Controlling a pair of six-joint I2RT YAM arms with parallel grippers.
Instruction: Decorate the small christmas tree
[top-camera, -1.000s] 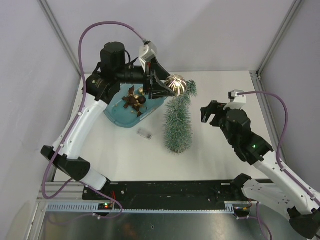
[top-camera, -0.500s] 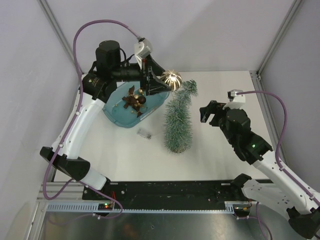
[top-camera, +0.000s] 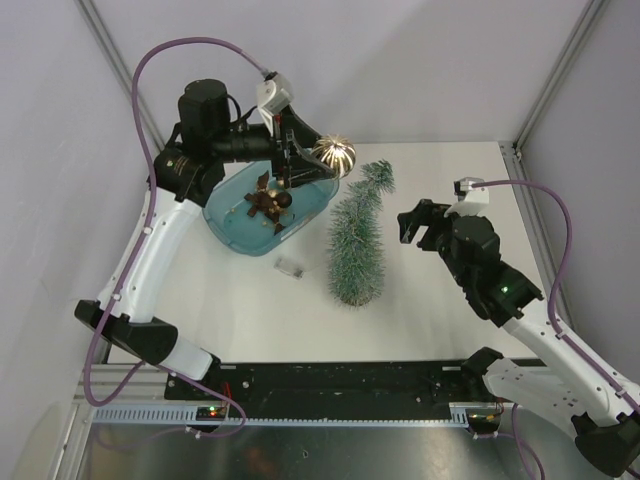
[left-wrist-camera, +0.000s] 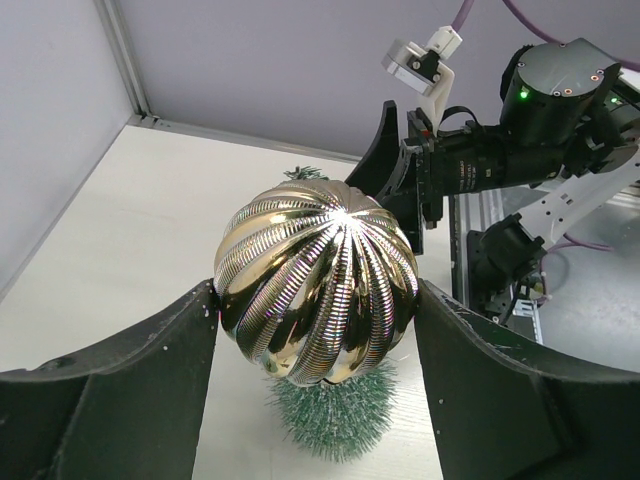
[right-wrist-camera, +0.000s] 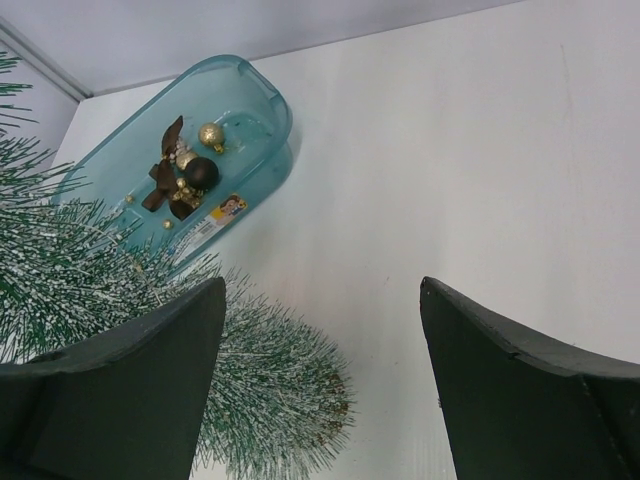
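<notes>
Gold bauble (top-camera: 334, 154) leftward in left tool (left-wrist-camera: 316, 322)

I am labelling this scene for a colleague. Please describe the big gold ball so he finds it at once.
Find the teal tub on the left. At its right end, the left gripper holds the big gold ball in its jaws, beside the small christmas tree. Unlike the small baubles in the tub, it is large, ribbed and mirror-bright.

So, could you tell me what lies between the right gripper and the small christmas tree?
Nothing: in the top view only bare table separates the right gripper from the small christmas tree.
</notes>
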